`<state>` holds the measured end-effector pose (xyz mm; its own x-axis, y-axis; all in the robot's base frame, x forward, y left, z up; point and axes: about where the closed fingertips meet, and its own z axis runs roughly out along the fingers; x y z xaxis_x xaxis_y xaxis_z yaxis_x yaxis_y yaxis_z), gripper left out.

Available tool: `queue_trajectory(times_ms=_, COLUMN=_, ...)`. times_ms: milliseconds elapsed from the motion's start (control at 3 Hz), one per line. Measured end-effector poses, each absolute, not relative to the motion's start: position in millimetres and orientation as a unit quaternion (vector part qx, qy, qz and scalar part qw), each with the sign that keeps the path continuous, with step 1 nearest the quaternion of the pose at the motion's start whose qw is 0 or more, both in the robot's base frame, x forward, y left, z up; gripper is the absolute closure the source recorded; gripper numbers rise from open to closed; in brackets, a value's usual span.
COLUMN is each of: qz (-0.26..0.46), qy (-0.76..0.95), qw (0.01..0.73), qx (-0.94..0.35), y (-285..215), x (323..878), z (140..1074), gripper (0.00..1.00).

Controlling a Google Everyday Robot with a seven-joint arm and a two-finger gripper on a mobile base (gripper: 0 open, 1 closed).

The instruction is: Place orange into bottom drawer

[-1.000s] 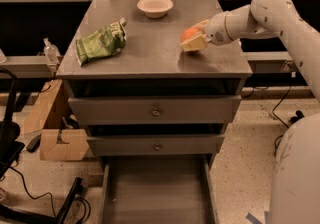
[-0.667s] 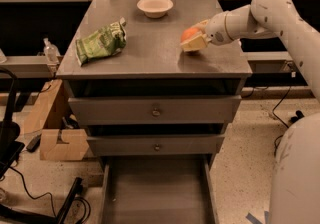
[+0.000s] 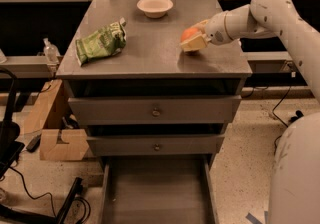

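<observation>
The orange [image 3: 189, 33] sits at the right side of the grey cabinet top [image 3: 150, 50]. My gripper [image 3: 194, 39] reaches in from the right on the white arm, and its cream fingers [image 3: 194, 44] stand around the orange at table height. The bottom drawer [image 3: 155, 193] is pulled open below the cabinet, showing its flat grey floor with nothing in it. The two upper drawers are partly open.
A green snack bag [image 3: 101, 42] lies at the left of the top. A cream bowl [image 3: 155, 6] stands at the back middle. A cardboard box [image 3: 60, 138] and cables lie on the floor to the left. My white base [image 3: 295, 178] stands to the right.
</observation>
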<state>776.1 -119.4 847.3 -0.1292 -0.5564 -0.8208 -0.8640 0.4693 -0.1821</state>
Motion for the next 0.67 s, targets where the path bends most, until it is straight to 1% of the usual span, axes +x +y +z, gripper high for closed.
queue_trajectory(times_ms=333, qz=0.172, qy=0.731, qw=0.447, qx=-0.485, y=-119, x=776, z=847, gripper=1.0)
queue_trajectory(times_ms=667, qz=0.169, qy=0.728, qw=0.453, qx=-0.485, y=-125, x=758, z=858, gripper=1.0)
